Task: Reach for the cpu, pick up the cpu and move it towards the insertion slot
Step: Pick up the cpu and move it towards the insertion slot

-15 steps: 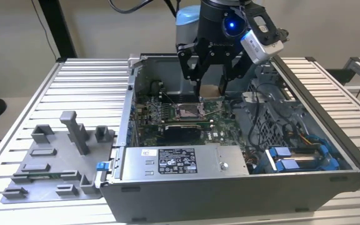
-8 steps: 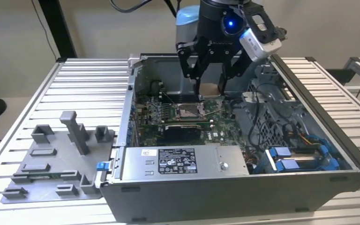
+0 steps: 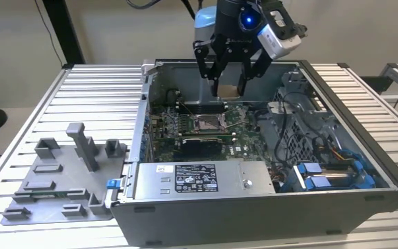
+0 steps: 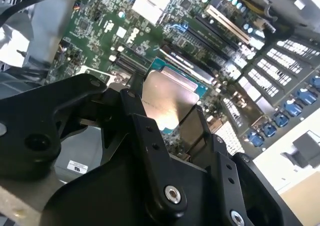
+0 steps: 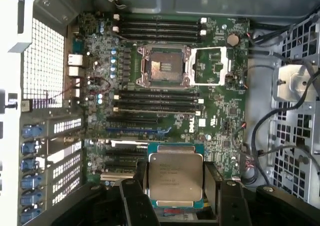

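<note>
In the second wrist view the black gripper [image 4: 172,131] covers the lower corner of the cpu [image 4: 167,98]; print on its lid is unreadable.

Gripped between two black fingers [image 5: 134,198]: a square silvery chip [image 5: 175,178] (green-edged), well apart from the open metal-framed socket [image 5: 163,66] on the green board [image 5: 220,116].
</note>
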`<state>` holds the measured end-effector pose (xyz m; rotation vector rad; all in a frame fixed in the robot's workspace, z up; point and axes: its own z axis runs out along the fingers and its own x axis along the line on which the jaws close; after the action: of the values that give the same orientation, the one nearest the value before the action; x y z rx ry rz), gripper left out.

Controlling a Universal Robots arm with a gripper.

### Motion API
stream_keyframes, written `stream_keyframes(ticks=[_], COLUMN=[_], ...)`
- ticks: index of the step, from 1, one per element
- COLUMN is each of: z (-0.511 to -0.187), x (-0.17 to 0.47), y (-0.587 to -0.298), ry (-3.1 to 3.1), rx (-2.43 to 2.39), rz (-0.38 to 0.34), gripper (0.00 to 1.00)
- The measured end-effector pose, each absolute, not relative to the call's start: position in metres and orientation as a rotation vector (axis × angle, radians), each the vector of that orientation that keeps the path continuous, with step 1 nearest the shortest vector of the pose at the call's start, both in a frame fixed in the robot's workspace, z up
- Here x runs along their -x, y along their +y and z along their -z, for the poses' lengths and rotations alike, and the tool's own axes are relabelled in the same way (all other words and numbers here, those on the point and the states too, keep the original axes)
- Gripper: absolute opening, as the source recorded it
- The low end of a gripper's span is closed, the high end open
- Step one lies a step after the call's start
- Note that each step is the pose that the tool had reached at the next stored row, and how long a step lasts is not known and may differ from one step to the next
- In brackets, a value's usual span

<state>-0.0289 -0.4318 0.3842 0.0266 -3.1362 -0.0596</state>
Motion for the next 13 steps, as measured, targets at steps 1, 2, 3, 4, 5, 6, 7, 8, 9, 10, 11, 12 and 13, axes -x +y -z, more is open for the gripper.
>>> stream_keyframes(ticks=[1, 2, 3, 4, 5, 6, 7, 8, 9, 10, 11, 12, 13], z=[-0.384, -0.384, -0.383, -0.383, -0.383, -0.383, -0.382, -0.382, -0.382, -0.382, -0.381, -0.381, -0.381], x=[0.029, 0.029, 0.029, 0.03, 0.03, 0.03, 0.03, 0.03, 0.03, 0.03, 0.03, 0.03, 0.03], y=[-0.427, -0.423, -0.418, -0.414, -0.409, -0.404, -0.4, -0.395, -0.391, -0.388, -0.385, -0.381, -0.378], ry=[-3.136, -3.136, -3.136, -3.136, -3.136, -3.136, -3.136, -3.136, -3.136, -3.136, -3.136, -3.136, -3.136], rx=[-0.027, -0.027, -0.027, -0.027, -0.026, -0.026, -0.027, -0.027, -0.027, -0.027, -0.026, -0.027, -0.026], rz=[0.059, 0.06, 0.059, 0.059, 0.059, 0.06, 0.06, 0.06, 0.06, 0.06, 0.06, 0.059, 0.06], gripper=[0.0, 0.0, 0.0, 0.0, 0.0, 0.0, 0.0, 0.0, 0.0, 0.0, 0.0, 0.0, 0.0])
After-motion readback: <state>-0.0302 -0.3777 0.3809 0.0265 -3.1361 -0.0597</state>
